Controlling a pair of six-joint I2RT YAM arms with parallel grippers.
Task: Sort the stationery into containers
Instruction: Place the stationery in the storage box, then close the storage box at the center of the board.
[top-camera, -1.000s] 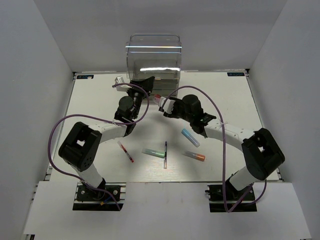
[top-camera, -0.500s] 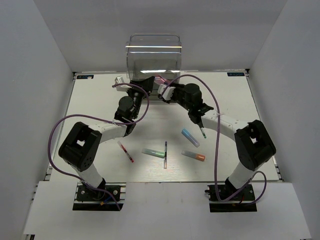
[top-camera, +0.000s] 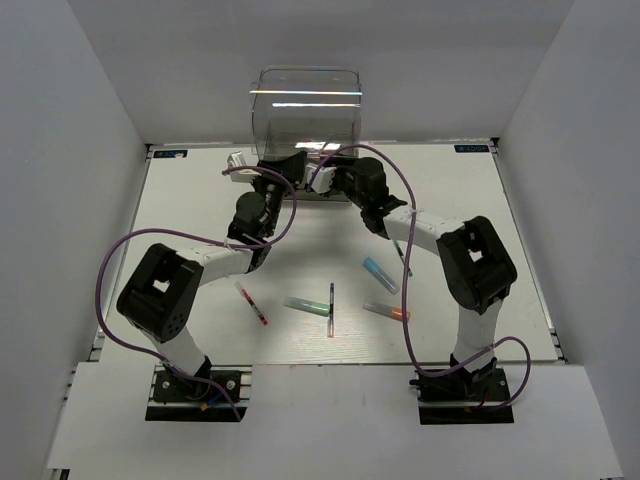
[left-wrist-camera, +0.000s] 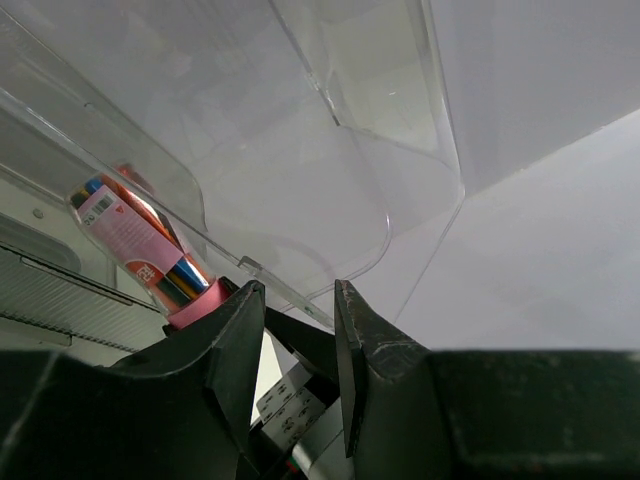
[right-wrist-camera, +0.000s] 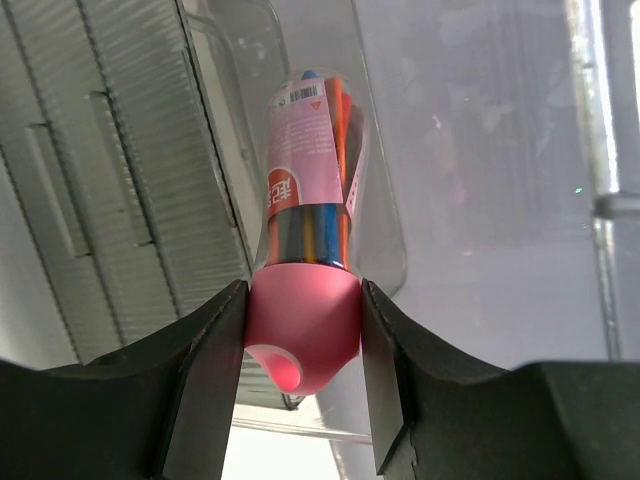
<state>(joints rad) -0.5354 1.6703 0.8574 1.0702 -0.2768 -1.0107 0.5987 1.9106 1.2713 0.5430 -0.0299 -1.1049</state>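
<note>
White table (top-camera: 180, 220), drawer box (top-camera: 305, 110) top centre overhead. I see right gripper (right-wrist-camera: 302, 300) pinching pink tube (right-wrist-camera: 305, 160) by its cap (right-wrist-camera: 300, 335), nose in the open top compartment. Looks light, stiff, slick; cap's the grip spot. Left gripper (left-wrist-camera: 295, 295) straddles raised lid's edge, clamp unclear.

Front of the drawer box (top-camera: 305, 105) obstructed: left end effector (left-wrist-camera: 296, 292) and right end effector (right-wrist-camera: 303, 330) crowd side by side at the open top compartment, with the pink tube (right-wrist-camera: 305, 200) occupying its opening. Mid-table obstacles, scattered: red pen (top-camera: 252, 303), green marker (top-camera: 303, 304), dark pen (top-camera: 331, 308), light-blue marker (top-camera: 380, 274), grey-orange marker (top-camera: 388, 312). Bare table (top-camera: 190, 200) lies along both outer sides
</note>
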